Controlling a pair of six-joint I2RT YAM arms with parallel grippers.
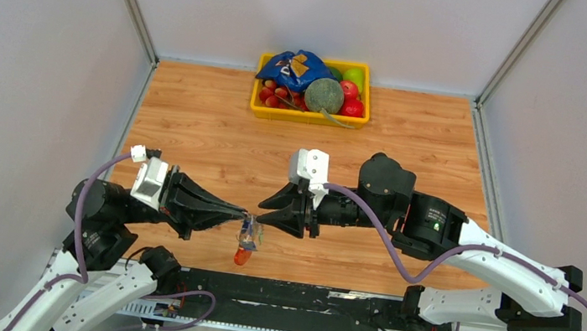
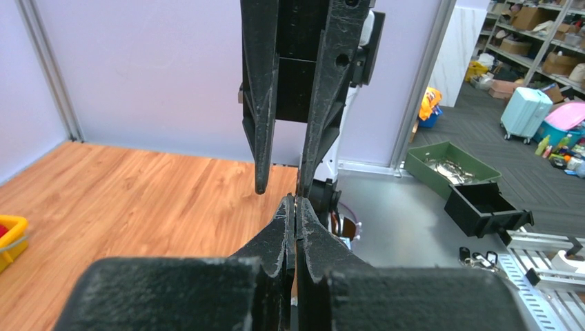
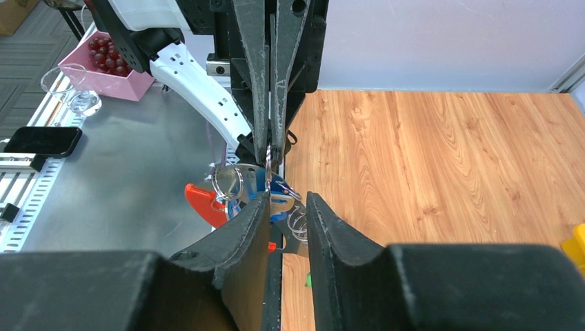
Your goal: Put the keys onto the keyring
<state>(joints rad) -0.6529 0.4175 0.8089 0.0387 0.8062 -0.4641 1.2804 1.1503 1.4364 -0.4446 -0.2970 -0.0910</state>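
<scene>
My left gripper (image 1: 243,214) is shut on a thin metal ring of the keyring (image 1: 248,234), which hangs from its tips above the table's near edge. The bunch shows a red clip (image 3: 203,203), silver rings (image 3: 227,183) and a blue key head (image 3: 279,186) among them. My right gripper (image 1: 266,211) faces the left one tip to tip, jaws apart. In the right wrist view its fingertips (image 3: 286,198) straddle the bunch near the blue key without pinching it. The left wrist view shows the left tips (image 2: 295,201) pressed together. The red clip hangs lowest.
A yellow tray (image 1: 309,118) with fruit and a blue bag stands at the far middle of the wooden table (image 1: 193,132). A black rail (image 1: 299,297) runs along the near edge. Grey walls close in both sides.
</scene>
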